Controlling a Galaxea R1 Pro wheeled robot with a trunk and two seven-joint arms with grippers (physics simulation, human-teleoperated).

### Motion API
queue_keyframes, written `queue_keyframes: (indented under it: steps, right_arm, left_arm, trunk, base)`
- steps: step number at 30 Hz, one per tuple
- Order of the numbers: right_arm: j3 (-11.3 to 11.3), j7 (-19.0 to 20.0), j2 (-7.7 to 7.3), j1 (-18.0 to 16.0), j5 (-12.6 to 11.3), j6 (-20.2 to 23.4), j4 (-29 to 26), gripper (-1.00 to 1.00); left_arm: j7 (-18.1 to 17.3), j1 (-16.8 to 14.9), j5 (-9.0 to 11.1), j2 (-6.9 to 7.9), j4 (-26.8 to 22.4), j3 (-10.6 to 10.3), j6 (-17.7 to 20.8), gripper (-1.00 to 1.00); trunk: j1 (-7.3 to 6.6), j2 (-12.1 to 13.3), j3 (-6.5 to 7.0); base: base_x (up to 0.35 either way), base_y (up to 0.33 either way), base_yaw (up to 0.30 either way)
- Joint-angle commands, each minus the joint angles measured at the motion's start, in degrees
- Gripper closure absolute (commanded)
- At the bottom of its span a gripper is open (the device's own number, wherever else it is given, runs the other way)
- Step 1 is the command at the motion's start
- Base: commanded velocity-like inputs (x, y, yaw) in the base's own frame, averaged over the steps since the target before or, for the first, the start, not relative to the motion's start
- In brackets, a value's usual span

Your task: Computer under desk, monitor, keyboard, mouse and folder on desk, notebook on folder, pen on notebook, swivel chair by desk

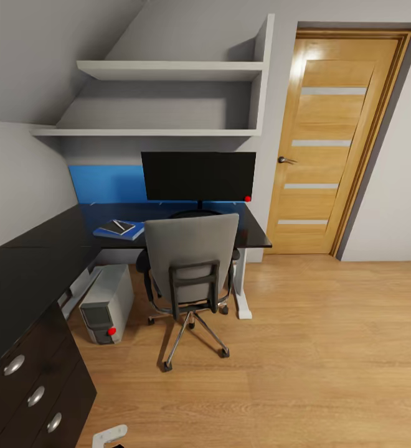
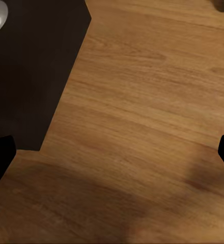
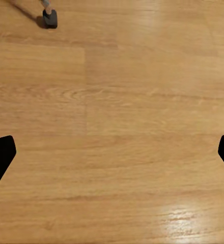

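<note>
Both your left end effector (image 2: pixel 112 152) and right end effector (image 3: pixel 112 152) hang spread and empty over the floor (image 3: pixel 122 127), well short of the counter (image 1: pixel 255 233), where the swivel chair (image 1: pixel 190 261) stands tucked in for seating.

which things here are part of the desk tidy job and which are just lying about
Job: desk, monitor, computer, swivel chair, folder with notebook on it.

Lying about: door, wall shelves, dark drawer cabinet.
</note>
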Motion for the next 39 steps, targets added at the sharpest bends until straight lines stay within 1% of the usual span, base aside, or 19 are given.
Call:
queue_keyframes:
  steps: [1,4,6,9,12,13,18,39]
  right_arm:
    - [0.5,-0.3,0.04,0.0,-0.1,-0.1,0.1,-1.0]
    - [0.5,-0.3,0.05,0.0,-0.1,-0.1,0.1,-1.0]
    - [0.4,-0.3,0.05,0.0,-0.1,-0.1,0.1,-1.0]
    - [0.4,-0.3,0.06,0.0,-0.1,-0.1,0.1,-1.0]
    - [0.4,-0.3,0.08,0.0,-0.1,-0.1,0.1,-1.0]
    - [0.4,-0.3,0.06,0.0,-0.1,-0.1,0.1,-1.0]
    - [0.5,-0.3,0.04,0.0,-0.1,-0.1,0.1,-1.0]
    - [0.4,-0.3,0.04,0.0,-0.1,-0.1,0.1,-1.0]
  left_arm:
    - [0.2,0.0,0.5,-0.02,0.0,-0.5,-0.1,-1.0]
    - [0.2,0.9,0.5,-0.07,0.1,-0.5,-0.1,-1.0]
    - [0.1,2.0,0.5,-0.07,0.1,-0.5,-0.1,-1.0]
    - [0.1,4.7,0.4,-0.07,0.0,-0.5,-0.6,-1.0]
    - [0.1,6.6,0.4,-0.07,0.0,-0.5,-3.3,-1.0]
    - [0.1,7.0,0.4,0.03,0.0,-0.5,-4.4,-1.0]
    - [0.1,7.1,0.5,0.05,0.1,-0.5,-4.3,-1.0]
    - [0.2,7.1,0.6,-0.15,0.0,-0.4,-4.2,-1.0]
  trunk:
    - [-0.23,0.4,0.13]
    - [-0.89,1.6,0.67]
    - [-1.33,2.4,1.03]
    - [-1.99,3.6,1.57]
    - [-2.65,4.8,2.1]
    - [-2.87,5.2,2.28]
    - [-3.97,7.2,3.18]
    - [-3.97,7.2,3.18]
  base:
    - [0.0,0.0,0.0]
    - [0.0,0.0,0.0]
    - [0.0,0.0,0.0]
    - [0.0,0.0,0.0]
    - [0.0,0.0,0.0]
    - [0.0,0.0,0.0]
    - [0.0,0.0,0.0]
    - [0.0,0.0,0.0]
